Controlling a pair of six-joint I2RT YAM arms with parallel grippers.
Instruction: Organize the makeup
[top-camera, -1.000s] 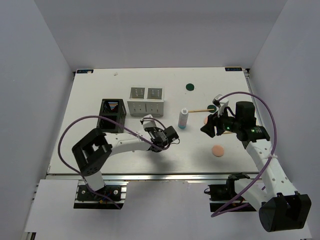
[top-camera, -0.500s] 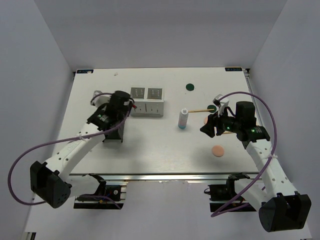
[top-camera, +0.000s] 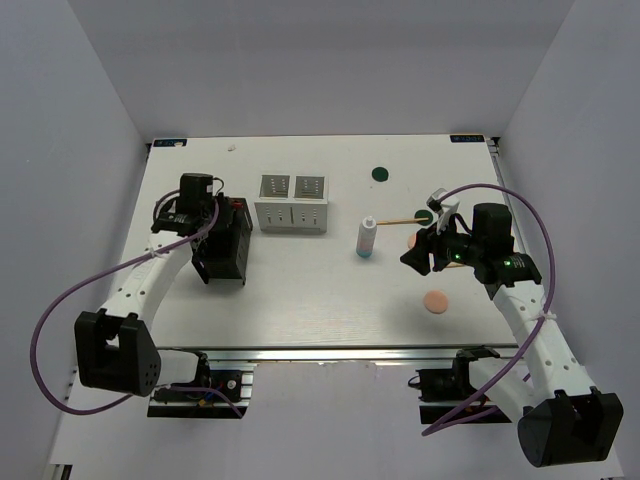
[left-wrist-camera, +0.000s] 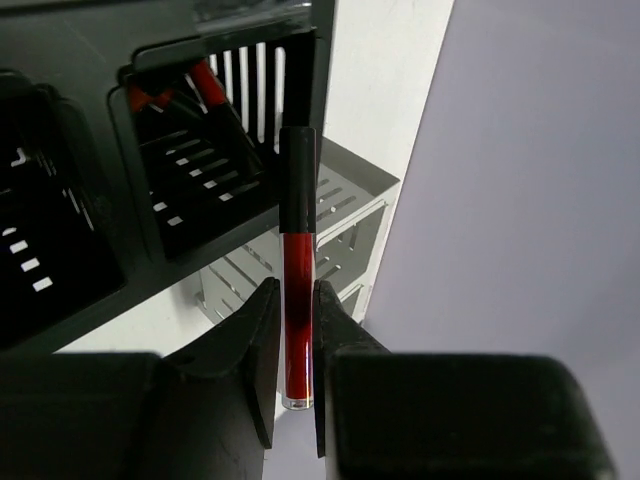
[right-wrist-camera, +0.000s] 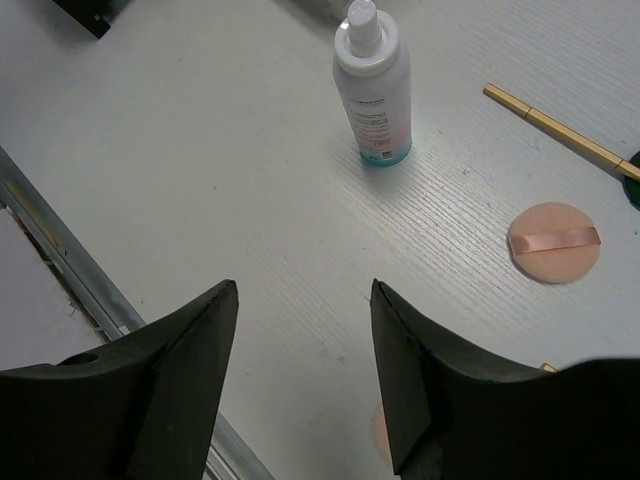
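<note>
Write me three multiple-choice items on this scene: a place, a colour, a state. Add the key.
1. The white bottle stands: A. on the table, right of the white box; B. inside that box; C. atop that box.
2. The bottle's base is: A. red; B. blue; C. black.
3. The left gripper is: A. open and empty; B. shut on a red-and-black tube; C. open around the bottle.
Key: 1 A, the top view shows it beside the box; 2 B, the right wrist view shows a blue foot; 3 B, its fingers pinch the tube.
</note>
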